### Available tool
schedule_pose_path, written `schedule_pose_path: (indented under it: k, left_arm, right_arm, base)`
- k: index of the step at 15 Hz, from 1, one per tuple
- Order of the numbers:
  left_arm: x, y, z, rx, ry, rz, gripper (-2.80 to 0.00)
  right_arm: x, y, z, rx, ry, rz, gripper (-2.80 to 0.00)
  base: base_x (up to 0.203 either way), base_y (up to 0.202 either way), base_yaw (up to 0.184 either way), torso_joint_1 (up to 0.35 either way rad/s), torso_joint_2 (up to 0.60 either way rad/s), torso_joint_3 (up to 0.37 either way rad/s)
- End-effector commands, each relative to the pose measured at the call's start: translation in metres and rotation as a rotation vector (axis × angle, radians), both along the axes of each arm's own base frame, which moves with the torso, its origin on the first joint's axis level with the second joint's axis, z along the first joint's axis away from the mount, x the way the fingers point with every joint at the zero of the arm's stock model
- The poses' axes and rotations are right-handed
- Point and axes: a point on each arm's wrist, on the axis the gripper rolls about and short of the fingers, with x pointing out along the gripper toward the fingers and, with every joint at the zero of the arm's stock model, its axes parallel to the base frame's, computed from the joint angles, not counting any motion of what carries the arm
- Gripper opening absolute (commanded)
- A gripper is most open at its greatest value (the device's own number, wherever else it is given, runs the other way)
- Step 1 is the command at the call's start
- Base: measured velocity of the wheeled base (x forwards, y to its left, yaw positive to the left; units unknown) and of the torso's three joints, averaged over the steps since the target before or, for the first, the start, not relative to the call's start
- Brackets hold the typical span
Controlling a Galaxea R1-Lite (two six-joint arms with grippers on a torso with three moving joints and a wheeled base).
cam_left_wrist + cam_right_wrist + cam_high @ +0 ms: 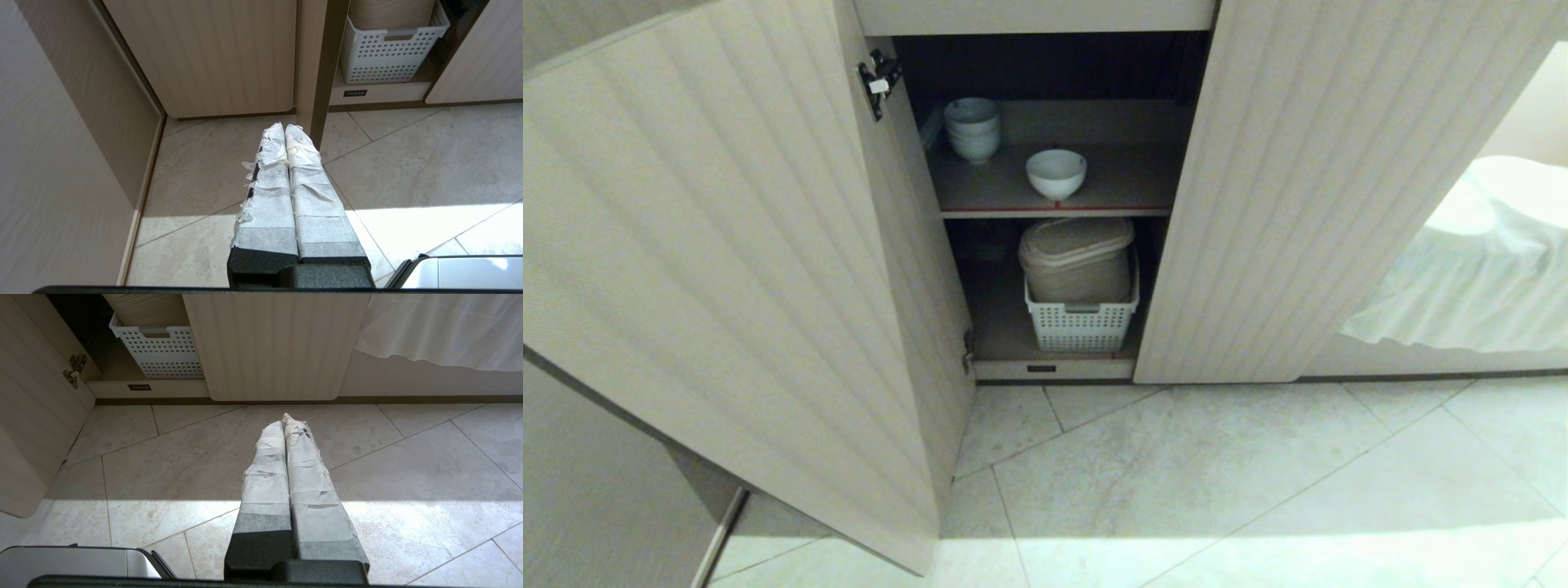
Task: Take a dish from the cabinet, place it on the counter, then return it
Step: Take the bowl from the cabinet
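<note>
From the head camera I look down into the open cabinet point(1045, 204), only the left fluted door swung wide. Going left to right on the upper, red-edged shelf point(1127, 184): a stack of greyish-white bowls point(972, 129) sits at about ten o'clock from the dish point(1056, 173), which stands alone and upright near the shelf's front edge, apart from the stack. Below it, a white slotted basket point(1082, 322) holds a beige bin.

Neither arm shows in the head view. The left gripper point(284, 130) hangs over the floor tiles point(1258, 474) before the cabinet, its taped jaws pressed together on nothing. The right gripper point(288, 421) does likewise, jaws together and empty.

I judge the dish light but rigid, glazed and slippery, and breakable if dropped. I would pinch its rim at the near side, one finger inside and one outside, since the tapering wall would let the jaws slide.
</note>
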Motion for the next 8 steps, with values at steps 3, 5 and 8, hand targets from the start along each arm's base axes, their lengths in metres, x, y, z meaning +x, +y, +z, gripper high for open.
schedule_pose_path:
  k: [3, 5, 8]
  left_arm:
    - [0.0001, 0.0, -0.0002, 0.001, 0.001, 0.0, -2.8]
    - [0.0001, 0.0, -0.0002, 0.001, 0.001, 0.0, -2.8]
    - [0.0, 0.0, 0.0003, -0.001, -0.002, 0.0, -2.8]
  right_arm:
    - [0.0, 0.0, 0.0, 0.0, -0.001, 0.0, -2.8]
    - [0.0, 0.0, 0.0, 0.0, -0.001, 0.0, -2.8]
    - [0.0, 0.0, 0.0, 0.0, -0.001, 0.001, -2.8]
  base:
    - [0.0, 0.0, 0.0, 0.0, 0.0, 0.0]
    - [0.0, 0.0, 0.0, 0.0, 0.0, 0.0]
    - [0.0, 0.0, 0.0, 0.0, 0.0, 0.0]
